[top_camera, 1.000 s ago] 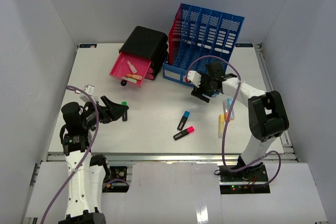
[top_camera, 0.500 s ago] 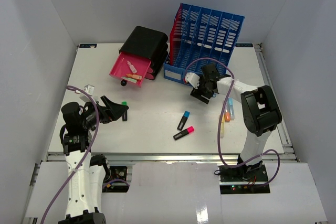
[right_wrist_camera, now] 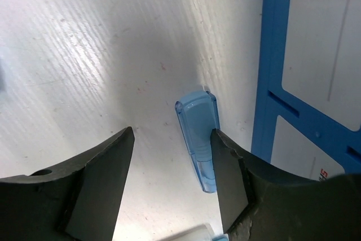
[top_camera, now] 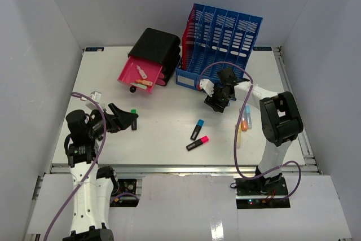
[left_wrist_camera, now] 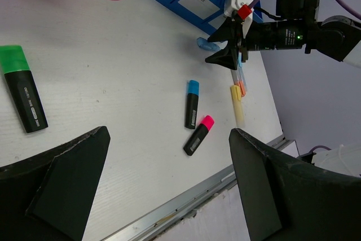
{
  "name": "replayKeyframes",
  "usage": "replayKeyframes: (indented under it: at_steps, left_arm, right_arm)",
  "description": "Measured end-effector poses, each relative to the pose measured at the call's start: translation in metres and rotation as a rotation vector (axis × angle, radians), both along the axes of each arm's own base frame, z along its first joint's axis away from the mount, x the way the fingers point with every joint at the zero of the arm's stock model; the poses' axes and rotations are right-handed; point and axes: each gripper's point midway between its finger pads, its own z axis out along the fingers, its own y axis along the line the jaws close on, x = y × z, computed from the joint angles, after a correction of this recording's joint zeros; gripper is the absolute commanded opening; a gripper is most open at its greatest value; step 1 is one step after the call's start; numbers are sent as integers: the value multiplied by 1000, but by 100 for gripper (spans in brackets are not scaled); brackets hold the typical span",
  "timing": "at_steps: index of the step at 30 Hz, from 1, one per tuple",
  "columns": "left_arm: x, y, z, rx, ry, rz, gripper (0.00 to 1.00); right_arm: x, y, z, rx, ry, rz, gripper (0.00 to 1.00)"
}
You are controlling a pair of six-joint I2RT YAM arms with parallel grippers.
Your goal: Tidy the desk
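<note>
Right claw [top_camera: 216, 103] sits low on the desk [top_camera: 169, 91], just in front of the blue rack [top_camera: 223, 38], jaws apart. Left claw [top_camera: 125, 115] hangs near the left edge, jaws wide apart and empty, with a green marker [top_camera: 133, 122] just beside it. A blue marker [top_camera: 197, 129] and a pink marker [top_camera: 198, 143] lie mid-desk, well apart from both claws. A pink drawer [top_camera: 138, 75] stands pulled out at the back.

Left wrist view: the blue and pink markers show in the gap between the left claw's fingers; the green marker lies outside them.

Right wrist view: a blue highlighter [right_wrist_camera: 197, 139] lies flat on the desk beside the rack base, between the right claw's fingers [right_wrist_camera: 101, 179]. One finger is at the highlighter's edge; the other stands clear, so no grip is made.

Step in hand, as judged: picking up the highlighter to stow it. The next move calls for closing squarely across the highlighter, then lifting straight up, clear of the rack
</note>
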Motion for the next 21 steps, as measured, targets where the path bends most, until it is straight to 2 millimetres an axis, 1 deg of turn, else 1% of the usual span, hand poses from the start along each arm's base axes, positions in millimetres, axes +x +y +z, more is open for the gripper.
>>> replayKeyframes:
  at_steps: [3,5,7,12,15,18,21]
  left_arm:
    - [0,0,0,0,0,0,98]
    - [0,0,0,0,0,0,98]
    - [0,0,0,0,0,0,98]
    - [0,0,0,0,3,0,98]
    - [0,0,-1,-1,3,0,98]
    - [0,0,-1,-1,3,0,98]
    - [0,0,-1,0,3,0,98]
  right_arm:
    - [-2,3,1,19,11,9,68]
    - [-2,3,1,19,10,9,75]
    - [-2,0,1,9,11,4,80]
    - [-2,-12,-4,-23,25,-10,81]
    - [2,-18,-4,-33,24,-17,77]
    - [4,-22,-4,-35,28,-17,67]
    - [2,-23,-6,-24,43,-3,51]
